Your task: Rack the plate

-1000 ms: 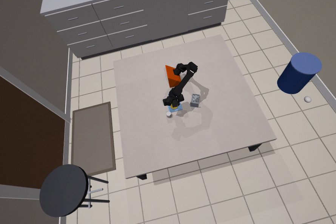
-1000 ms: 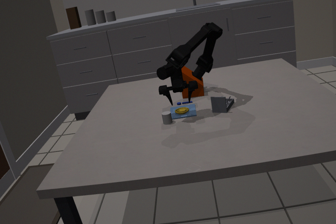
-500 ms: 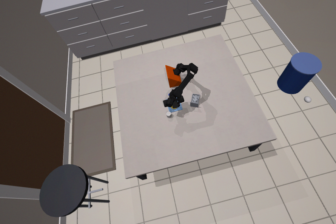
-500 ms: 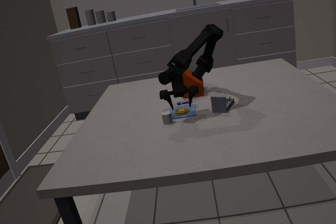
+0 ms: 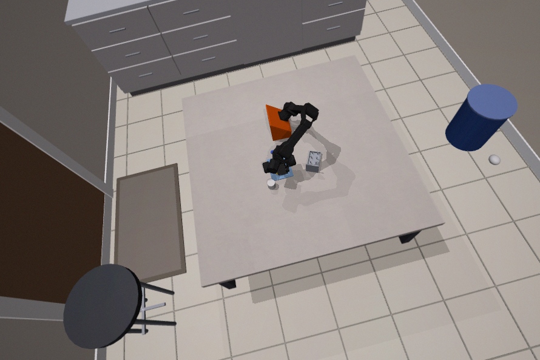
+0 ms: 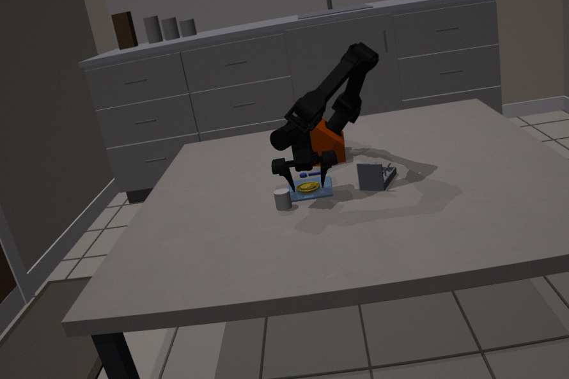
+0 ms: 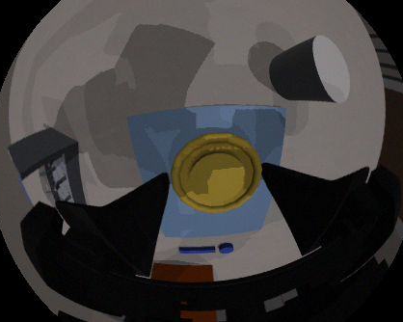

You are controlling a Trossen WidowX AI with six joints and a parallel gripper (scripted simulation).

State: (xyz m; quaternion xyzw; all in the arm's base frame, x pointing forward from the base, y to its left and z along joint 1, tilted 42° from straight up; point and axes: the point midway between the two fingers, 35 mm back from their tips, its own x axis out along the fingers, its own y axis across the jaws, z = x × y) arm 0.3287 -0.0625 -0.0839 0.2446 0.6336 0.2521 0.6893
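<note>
A small yellow plate (image 6: 307, 187) (image 7: 213, 172) lies flat on a light blue mat (image 6: 327, 192) (image 7: 150, 140) (image 5: 287, 176) on the table. My gripper (image 6: 305, 177) (image 7: 216, 173) is open and hangs low over the plate, one finger on each side of it, not touching. In the top view the arm hides the plate. The grey dish rack (image 5: 313, 161) (image 6: 374, 176) (image 7: 48, 161) stands on the table to the right of the mat, with its rails showing on top.
A small grey cup (image 5: 273, 184) (image 6: 282, 199) (image 7: 308, 68) stands just left of the mat. The arm's orange base block (image 5: 277, 122) (image 6: 328, 140) is behind the mat. A small blue item (image 6: 310, 174) (image 7: 201, 249) lies at the mat's far edge.
</note>
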